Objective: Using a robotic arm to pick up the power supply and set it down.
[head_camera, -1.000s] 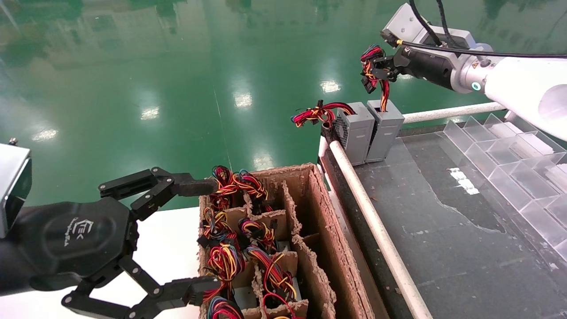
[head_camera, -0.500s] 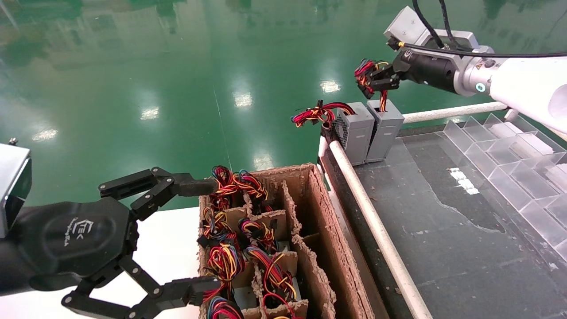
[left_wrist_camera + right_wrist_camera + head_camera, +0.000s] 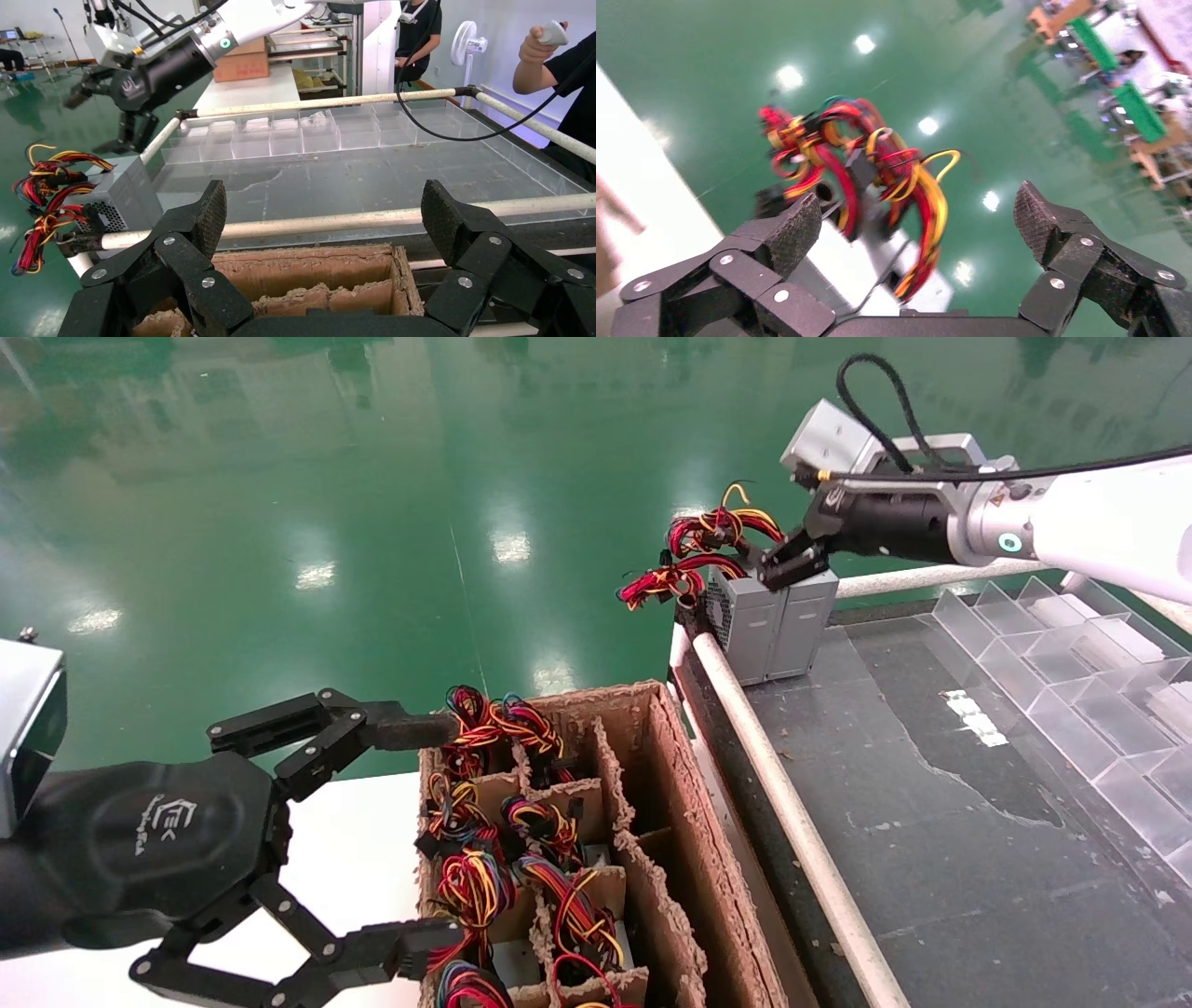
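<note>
The power supply (image 3: 808, 617) stands upright at the far left corner of the dark table (image 3: 978, 822), tight against a like grey box (image 3: 745, 617). Its red, yellow and black wire bundle (image 3: 722, 528) arches up and to the left. My right gripper (image 3: 780, 562) is open just above the box tops, with nothing between its fingers. In the right wrist view the bundle (image 3: 877, 161) hangs beyond the open right gripper (image 3: 919, 217), clear of both pads. My left gripper (image 3: 428, 831) hangs open and still beside the cardboard box (image 3: 670, 775).
The cardboard box has dividers and holds several more units with coloured wires (image 3: 475, 887). A white pipe rail (image 3: 792, 822) edges the table. Clear plastic compartments (image 3: 1071, 654) line the table's right side. The other box's mostly red bundle (image 3: 661, 579) sticks out leftward.
The right gripper was shut on the wire bundle above the box; it has let go, opened, and moved down and left to the box tops. The bundle flopped leftward. Left arm unmoved.
</note>
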